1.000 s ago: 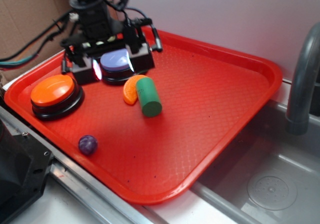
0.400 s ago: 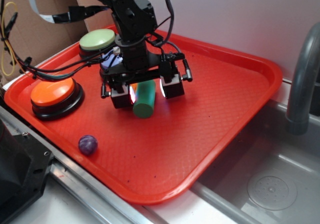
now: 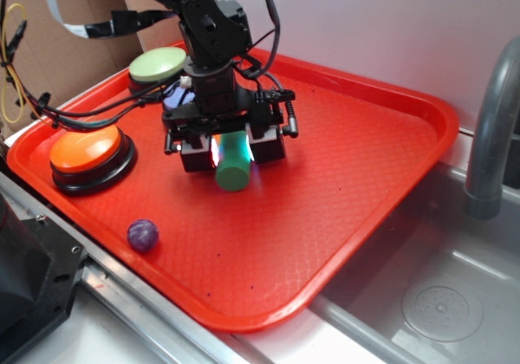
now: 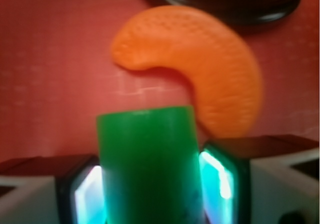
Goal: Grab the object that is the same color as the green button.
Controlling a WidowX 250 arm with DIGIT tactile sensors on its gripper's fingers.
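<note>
Red plastic tray (image 3: 366, 161), frame centre: black gripper (image 3: 232, 149) clamps the matte green cylinder (image 4: 149, 164); lift straight, sparing the orange slice (image 4: 200, 86)

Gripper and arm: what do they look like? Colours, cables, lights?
The arm is black, with exposed joints and loose black cables looping along it. The gripper has black blocky fingers with white outer parts; the inner pads glow cyan-white in the wrist view. No markings are legible.

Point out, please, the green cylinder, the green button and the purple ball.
green cylinder (image 3: 231, 175): exterior view, on its round end face.
green button (image 3: 158, 63): exterior view, on its pale dome.
purple ball (image 3: 142, 235): exterior view, on its middle.
</note>
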